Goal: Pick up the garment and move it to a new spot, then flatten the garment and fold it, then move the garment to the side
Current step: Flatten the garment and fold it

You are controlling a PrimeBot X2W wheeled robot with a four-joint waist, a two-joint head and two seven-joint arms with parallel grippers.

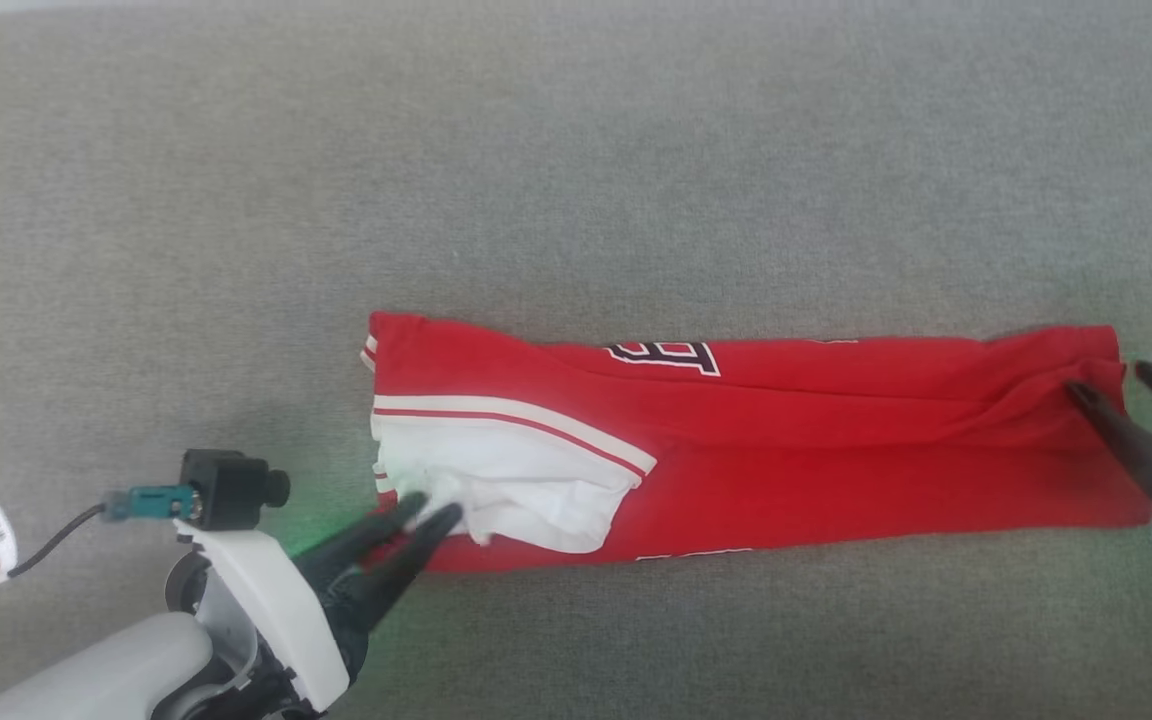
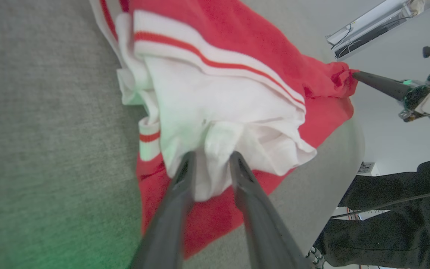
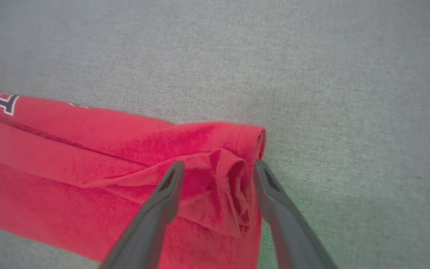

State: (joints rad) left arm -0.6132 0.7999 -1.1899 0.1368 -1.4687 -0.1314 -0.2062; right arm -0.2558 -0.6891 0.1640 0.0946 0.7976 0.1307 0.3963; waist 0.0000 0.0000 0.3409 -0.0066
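jersey [image 1: 736,450]: long folded band on grey cloth surface [image 1: 576,150], print up | L claw [image 1: 439,505]: at white-panel end, fingers a bit apart, white fold loose btwn | R claw [image 1: 1108,378]: at red hem end, spread wide astride a ruck | tip, I reckon: lift both straight off, no drag; smooth ruck before next fold

grey fabric surface [image 1: 576,150], person in dark clothes [image 2: 394,213]
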